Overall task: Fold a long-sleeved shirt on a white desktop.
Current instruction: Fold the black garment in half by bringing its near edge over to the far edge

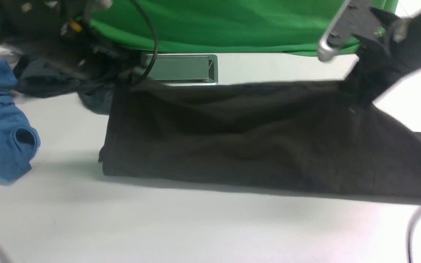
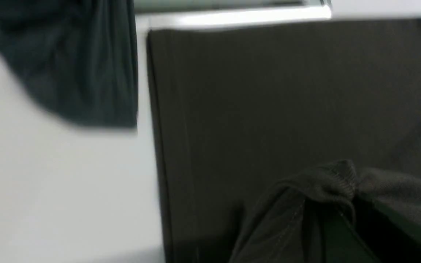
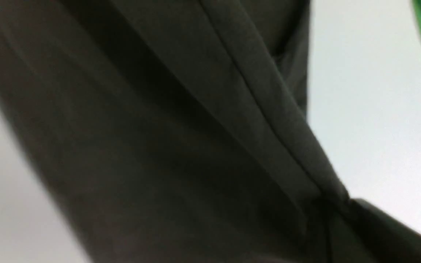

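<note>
While the front view was pretty blurry, it was the only one that gave the whole layout: the long-sleeved shirt (image 1: 254, 138) hung stretched like a curtain between the two arms over the middle of the white desktop (image 1: 196, 226), its top edge running roughly level and then climbing toward the right arm. Its lower edge was down by the table surface, though I couldn't tell if it actually touched. That view also had the silver-framed hatch (image 1: 181, 68) just behind the shirt's left corner, the green cloth (image 1: 232, 25) along the back, and a blue garment (image 1: 2, 124) crumpled far left. None of the blue one showed from either wrist. The left wrist view gave what the front didn't: the left gripper (image 2: 342, 219) clamped down tight on a bunched bit of ribbed edge, with the shirt's straight side edge hanging below it and a dark grey-teal garment (image 2: 68, 73) lying just beside that edge – apart from it, not touching. The right wrist view was nearly all dark fabric – folds and a seam converging to a pinch where the right gripper (image 3: 338, 215) had closed down on the cloth, plus bare white table and a sliver of green.
</note>
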Controlling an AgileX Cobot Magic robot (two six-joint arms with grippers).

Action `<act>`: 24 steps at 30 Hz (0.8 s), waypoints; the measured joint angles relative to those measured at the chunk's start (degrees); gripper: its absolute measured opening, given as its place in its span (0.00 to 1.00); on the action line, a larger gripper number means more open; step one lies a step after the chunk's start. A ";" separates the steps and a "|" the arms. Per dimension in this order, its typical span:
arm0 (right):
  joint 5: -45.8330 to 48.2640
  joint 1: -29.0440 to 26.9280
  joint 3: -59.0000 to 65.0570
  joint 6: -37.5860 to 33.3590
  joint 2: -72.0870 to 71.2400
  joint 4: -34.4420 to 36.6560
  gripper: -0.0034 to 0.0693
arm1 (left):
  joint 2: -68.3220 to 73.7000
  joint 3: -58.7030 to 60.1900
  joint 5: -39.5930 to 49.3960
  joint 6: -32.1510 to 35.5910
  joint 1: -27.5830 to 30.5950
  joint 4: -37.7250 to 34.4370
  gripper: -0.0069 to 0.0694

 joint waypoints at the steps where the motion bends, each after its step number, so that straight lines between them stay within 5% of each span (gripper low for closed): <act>1: -0.05 -0.21 -1.79 -0.39 2.25 -0.06 0.13 | 2.60 -2.43 0.20 0.00 0.13 0.34 0.15; 9: -5.48 -1.65 -9.13 -0.71 16.88 -0.18 0.13 | 15.44 -9.11 -5.94 -0.71 3.27 0.42 0.15; 16: -15.99 -1.83 -9.25 7.13 22.58 -0.17 0.17 | 22.32 -9.14 -14.69 -4.01 4.20 0.26 0.18; 20: -18.60 -1.83 -9.25 10.45 23.26 -0.18 0.43 | 23.37 -9.14 -18.05 -5.12 4.20 -1.14 0.29; 24: -19.26 -1.92 -9.25 13.02 22.66 -0.23 0.74 | 22.26 -9.68 -18.30 -4.81 4.27 -1.37 0.53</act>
